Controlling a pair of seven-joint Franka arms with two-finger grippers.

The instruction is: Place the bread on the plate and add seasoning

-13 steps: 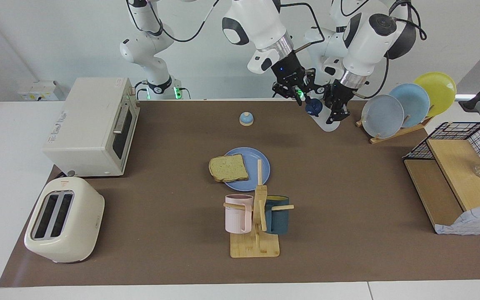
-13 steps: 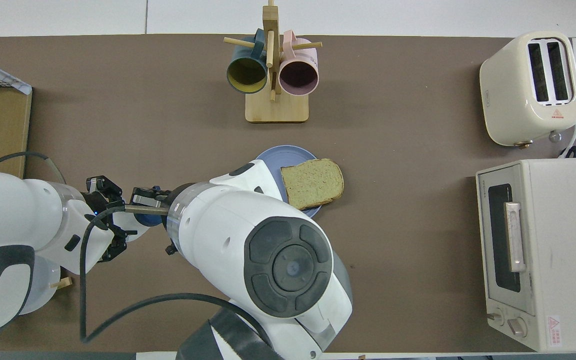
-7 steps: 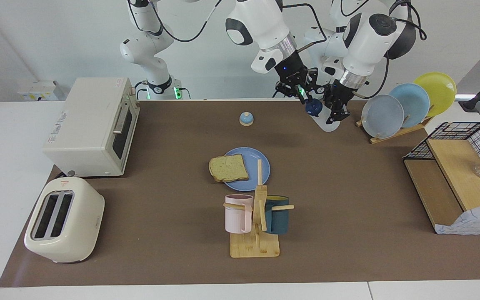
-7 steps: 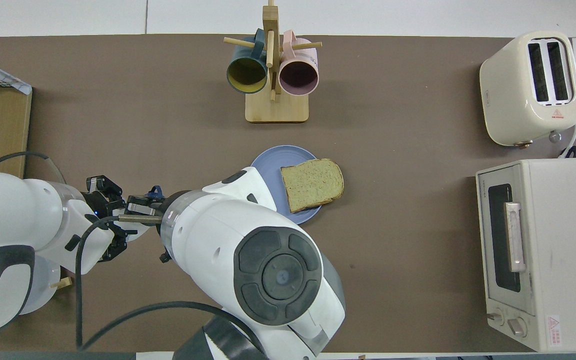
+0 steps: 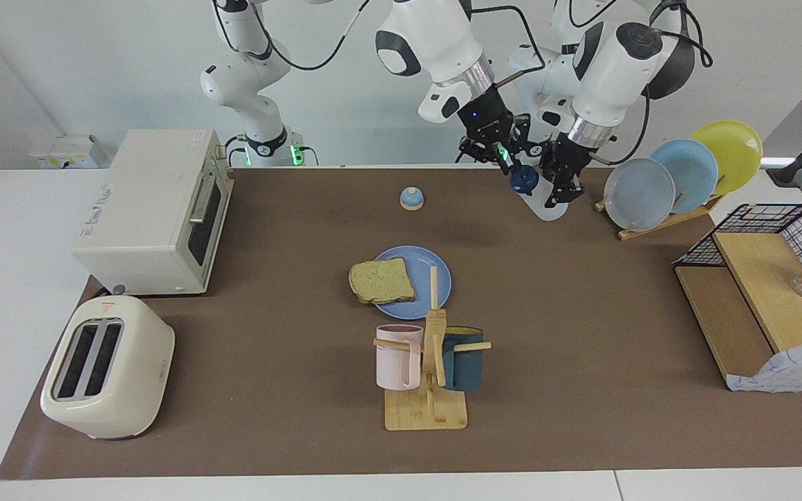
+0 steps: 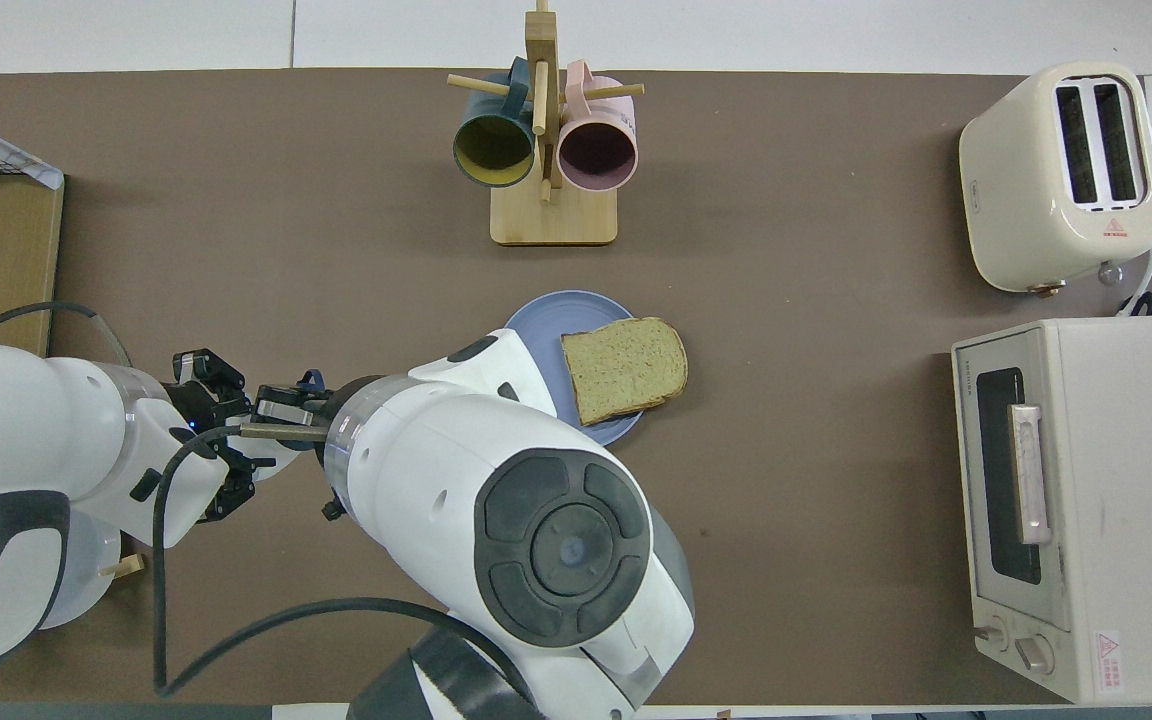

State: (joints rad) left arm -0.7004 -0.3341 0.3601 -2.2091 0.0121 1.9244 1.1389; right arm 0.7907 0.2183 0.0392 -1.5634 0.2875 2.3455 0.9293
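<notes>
The bread (image 5: 381, 280) lies on the blue plate (image 5: 437, 277) in the middle of the table, overhanging the rim toward the right arm's end. The seasoning (image 5: 546, 207), a white bottle with a navy cap (image 5: 523, 179), hangs tilted above the mat near the robots. My left gripper (image 5: 560, 189) is shut on its body. My right gripper (image 5: 512, 167) reaches across and is closing on the cap. From overhead, the right arm covers part of the plate (image 6: 536, 312), the bread (image 6: 624, 367) shows whole, and only the cap's loop (image 6: 310, 380) peeks out beside the right gripper (image 6: 281, 418).
A small bell (image 5: 411, 198) sits near the robots. A mug rack (image 5: 429, 362) stands farther out than the plate. Toaster (image 5: 107, 365) and oven (image 5: 154, 209) fill the right arm's end; a plate rack (image 5: 679, 170) and a wire shelf (image 5: 763, 292) the left arm's end.
My right gripper has shifted a little onto the bottle's cap and its fingers have drawn closer together. The left gripper and the bottle have stayed put.
</notes>
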